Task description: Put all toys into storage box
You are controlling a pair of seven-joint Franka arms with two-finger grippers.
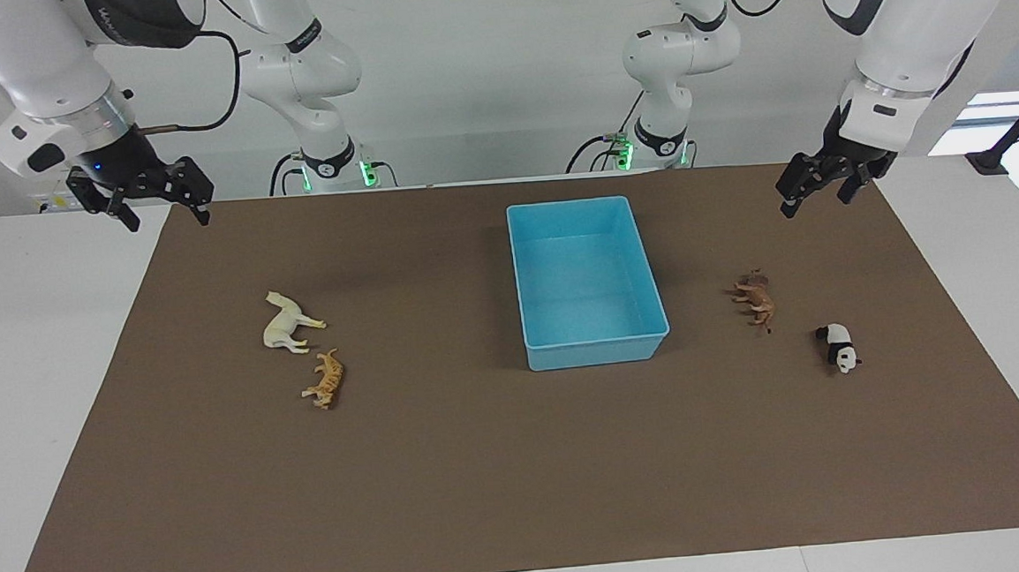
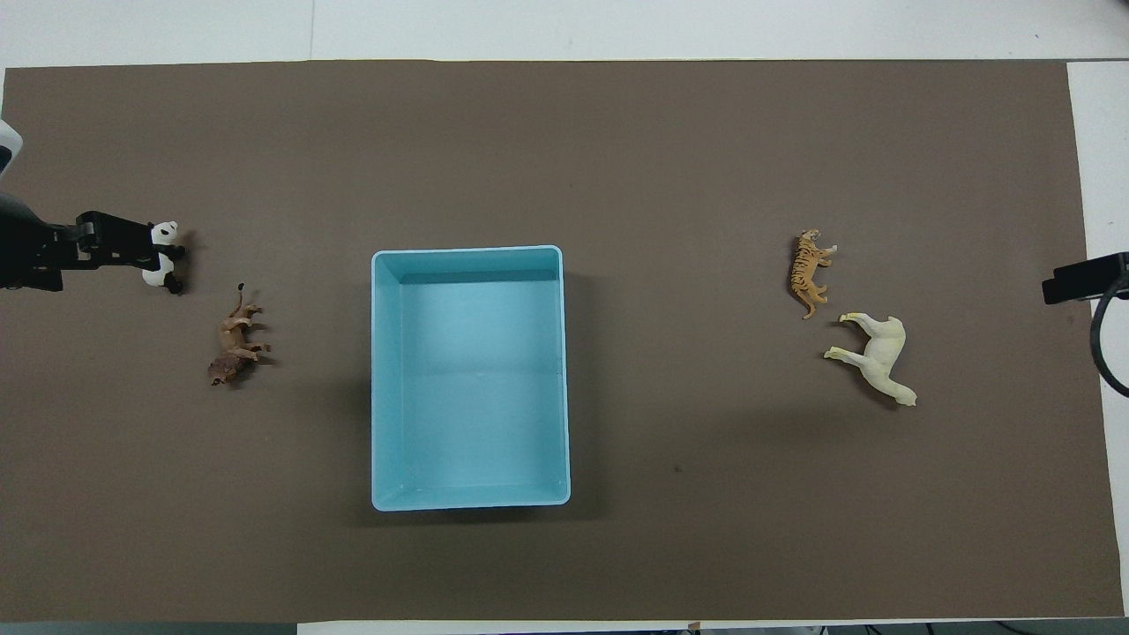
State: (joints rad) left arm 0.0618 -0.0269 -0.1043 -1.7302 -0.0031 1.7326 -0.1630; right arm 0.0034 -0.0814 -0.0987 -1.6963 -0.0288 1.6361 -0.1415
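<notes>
- Now the blue box (image 1: 587, 281) sits empty at the frame's centre.
- Horse (image 1: 286, 323) and tiger (image 1: 327, 379): left of centre.
- Brown animal (image 1: 756, 296) and panda (image 1: 839, 347): right.
- Left gripper (image 1: 822, 188), upper right, and right gripper (image 1: 143, 198), upper left: fingers spread, empty.

One camera sits high across the table (image 1: 63, 366), facing both robots from a distance. The other hangs above the robots' end, looking steeply down. Both share the brown mat (image 2: 670, 159), half a turn apart.
</notes>
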